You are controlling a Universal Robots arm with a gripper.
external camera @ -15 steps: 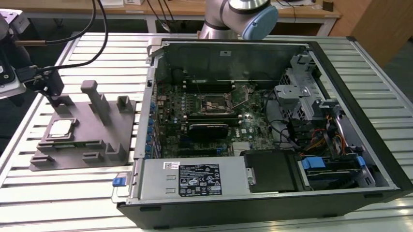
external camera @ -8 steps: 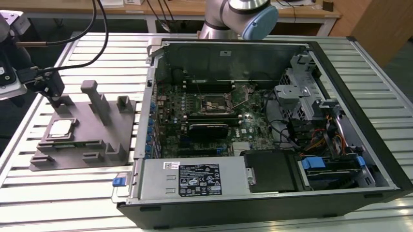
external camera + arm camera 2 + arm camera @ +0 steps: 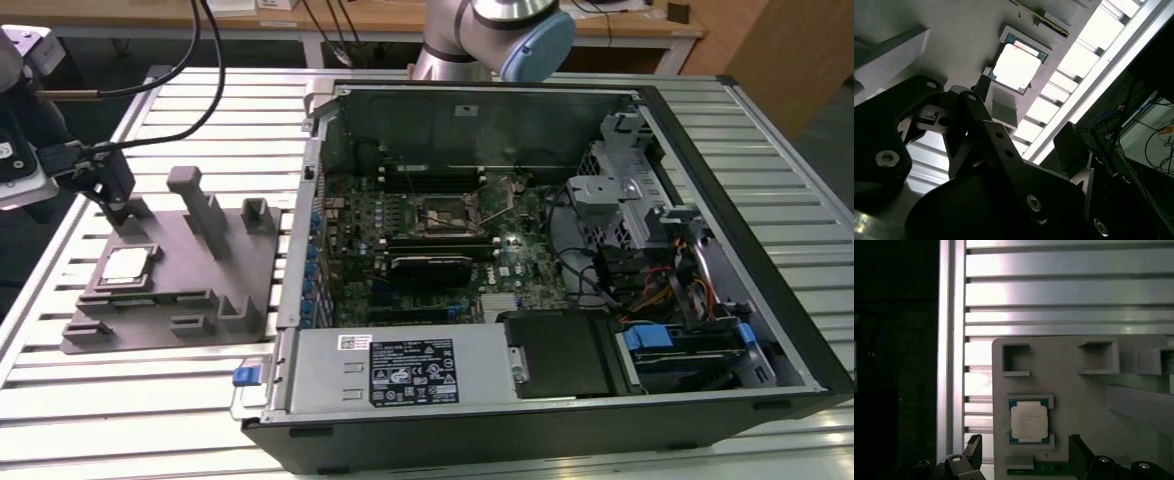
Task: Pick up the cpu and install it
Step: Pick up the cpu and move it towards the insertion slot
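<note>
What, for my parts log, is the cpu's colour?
The cpu is pale silver with a thin blue-green rim, clearest in the first wrist view.

Arm [image 3: 483,30] extended sideways, gripper [image 3: 118,200] pointing down, jaws spread wide, seemingly holding nothing

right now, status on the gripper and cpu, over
Gripper open, over the grey tray, holding nothing. Cpu flat in its tray pocket, not picked up. Nothing lying on it.
</note>
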